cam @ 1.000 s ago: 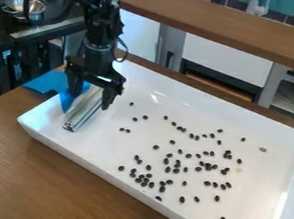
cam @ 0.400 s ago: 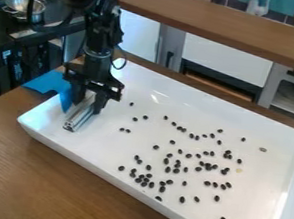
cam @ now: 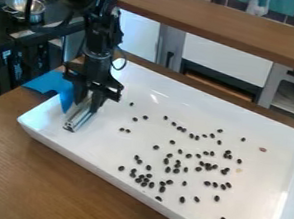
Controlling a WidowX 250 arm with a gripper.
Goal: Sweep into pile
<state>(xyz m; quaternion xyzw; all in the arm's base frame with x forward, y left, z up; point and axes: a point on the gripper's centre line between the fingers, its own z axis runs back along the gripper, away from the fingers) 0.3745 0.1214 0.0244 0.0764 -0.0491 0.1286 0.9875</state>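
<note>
White tray (cam: pixel 197 107) sets the limits, so keep the sweep low and inside its walls; black gripper (cam: pixel 85 105) looks closed on the upper part of the metal bar (cam: pixel 79 117), one finger each side; step in hand, as I judge it, is securing the bar as the sweeping tool; best to check the hold is firm first, then lift just enough to clear the floor; blue sheet (cam: pixel 65 96) is right beside the bar, can't tell if attached – watch for snagging; carry the bar past the outlying beans, set its long edge down flat and push inward in slow, short strokes; too fast and beans may roll or slip round the ends; too much tilt and they may pass under. Black beans (cam: pixel 156 147) are loosely scattered over the middle and right of the tray, well apart from the gripper, on the view's right of it and nearer the camera; densest toward the near wall, no single pile yet – two paler bits, one reddish-brown (cam: pixel 262 149), one tan (cam: pixel 239 170), by the scatter's right side.
</note>
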